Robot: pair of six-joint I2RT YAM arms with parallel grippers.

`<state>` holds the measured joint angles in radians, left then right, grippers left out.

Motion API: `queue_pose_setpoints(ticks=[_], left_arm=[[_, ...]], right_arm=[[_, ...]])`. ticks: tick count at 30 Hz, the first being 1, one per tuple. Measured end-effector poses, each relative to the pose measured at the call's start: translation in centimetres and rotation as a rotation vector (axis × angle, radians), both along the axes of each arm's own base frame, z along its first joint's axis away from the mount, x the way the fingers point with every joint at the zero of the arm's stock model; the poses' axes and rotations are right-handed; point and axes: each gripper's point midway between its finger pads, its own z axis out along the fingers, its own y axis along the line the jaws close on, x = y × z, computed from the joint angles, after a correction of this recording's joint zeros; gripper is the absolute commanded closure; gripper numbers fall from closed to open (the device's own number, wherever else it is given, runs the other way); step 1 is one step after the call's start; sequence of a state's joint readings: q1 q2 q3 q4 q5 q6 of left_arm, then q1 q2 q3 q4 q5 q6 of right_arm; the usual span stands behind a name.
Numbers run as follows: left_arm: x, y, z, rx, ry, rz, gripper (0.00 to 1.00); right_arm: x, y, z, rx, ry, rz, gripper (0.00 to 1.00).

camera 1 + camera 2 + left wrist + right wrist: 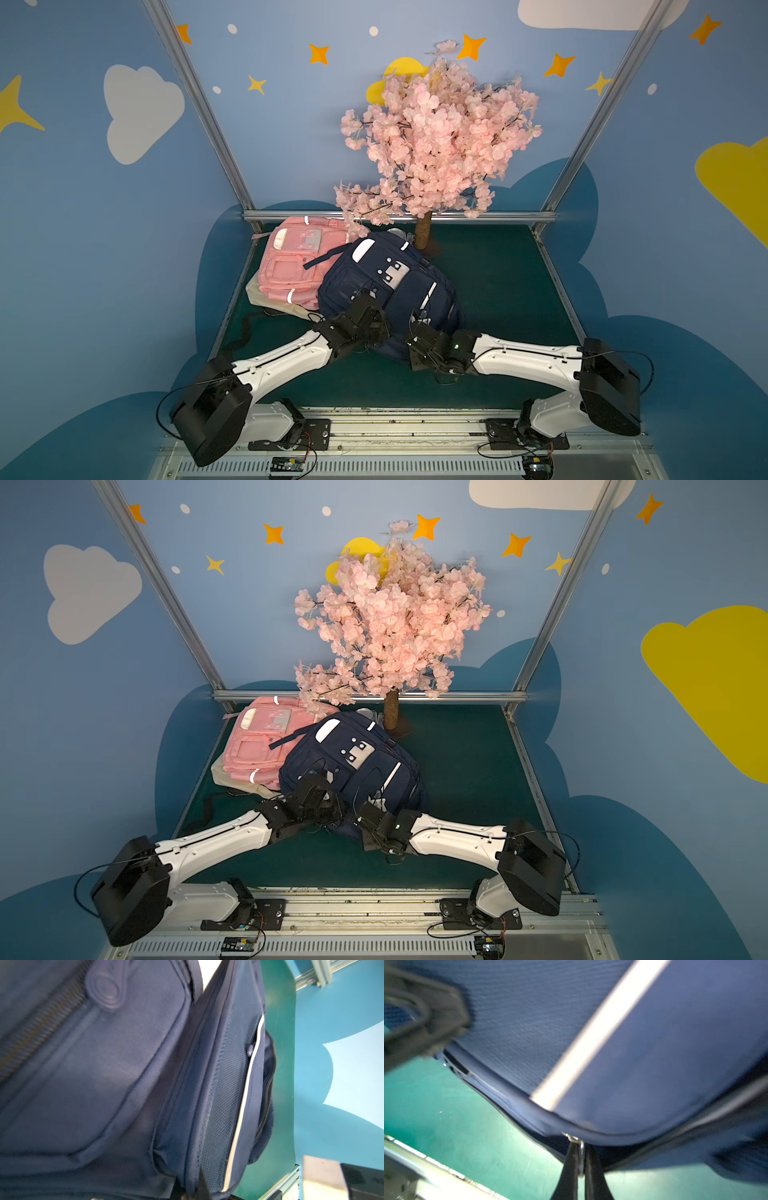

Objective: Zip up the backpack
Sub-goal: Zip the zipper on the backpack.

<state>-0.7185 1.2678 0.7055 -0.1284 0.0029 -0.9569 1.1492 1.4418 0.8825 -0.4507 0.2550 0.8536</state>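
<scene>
Navy backpack (386, 274) (349, 750) lies flat, front panel up, on the green table (498, 291), in the middle of it and towards the left; its top end points to the far edge and its bottom end to the robot; its upper left corner overlaps a pink backpack (291, 262), which lies beside it at the far left of the table on a beige bag (270, 301); an artificial blossom tree (436, 124) stands just behind the navy backpack

Left pincer (365, 293) (316, 776) rests on the near left part of the front panel; in the left wrist view its dark fingertips (204, 1185) are drawn together on a fold of the backpack's fabric (104, 1084) at the edge of the mesh panel (224, 1084); beyond the white stripe (245, 1105) a zip track (268, 1088) along the side of the pack gapes apart

Right pincer (419, 316) (376, 798) sits at the near right corner of the backpack; in the right wrist view, which is blurred, the pincer (581, 1144) is closed, its two black fingers (571, 1167) clamped on the metal zipper pull (573, 1138) at the lower rim of the pack (654, 1043), just below the end of a white reflective stripe (591, 1032); the table (456, 1126) shows under the rim; how far this zip is closed cannot be told from the blur
</scene>
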Motion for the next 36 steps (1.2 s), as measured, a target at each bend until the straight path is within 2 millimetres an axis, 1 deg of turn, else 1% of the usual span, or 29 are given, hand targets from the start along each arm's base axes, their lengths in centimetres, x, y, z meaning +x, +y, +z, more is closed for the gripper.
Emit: queue_pose_setpoints(ticks=[6,9,11,12,15,18,19,20,21,24,27,30,33,34,36], left_arm=[[-0.4,2.0,1.9,0.022,-0.043,0.005,0.98],[-0.7,3.5,2.7,0.041,-0.069,0.021,0.97],[-0.9,4.9,2.9,0.058,-0.080,0.042,0.94],[-1.0,5.4,3.0,0.064,-0.084,0.051,0.91],[-1.4,7.4,2.8,0.088,-0.093,0.093,0.79],[-1.8,9.0,2.4,0.103,-0.092,0.141,0.67],[-2.1,9.3,2.3,0.099,-0.087,0.152,0.60],[-2.5,9.5,2.1,0.091,-0.081,0.159,0.53],[-2.9,9.6,1.8,0.080,-0.073,0.167,0.49],[-4.3,10.0,1.1,0.035,-0.050,0.185,0.42],[-5.6,10.0,0.9,-0.007,-0.030,0.188,0.41],[-6.7,9.2,0.9,-0.042,-0.007,0.172,0.41],[-7.5,8.6,0.3,-0.059,0.029,0.167,0.41],[-7.7,8.5,-0.2,-0.058,0.041,0.169,0.41],[-7.9,8.5,-1.1,-0.061,0.061,0.176,0.48]], right_arm=[[0.0,-0.7,1.8,0.036,-0.031,-0.008,1.00],[-0.1,-0.2,2.4,0.057,-0.047,0.031,1.00],[-0.5,0.8,2.8,0.083,-0.056,0.082,1.00],[-0.8,1.4,3.0,0.100,-0.060,0.110,1.00],[-2.1,3.7,3.7,0.129,-0.079,0.212,1.00],[-3.5,5.9,3.5,0.112,-0.095,0.304,1.00],[-4.0,6.6,3.2,0.099,-0.096,0.330,1.00],[-4.5,7.3,2.8,0.082,-0.097,0.359,1.00],[-4.8,7.7,2.5,0.071,-0.097,0.376,1.00],[-5.8,8.8,1.6,0.040,-0.102,0.429,1.00],[-6.3,9.2,1.6,0.034,-0.111,0.458,1.00],[-6.3,9.4,1.7,0.038,-0.116,0.464,1.00],[-6.3,9.4,1.8,0.039,-0.120,0.469,1.00],[-6.3,9.4,1.8,0.039,-0.120,0.470,1.00],[-6.3,9.4,1.8,0.038,-0.122,0.474,1.00]])
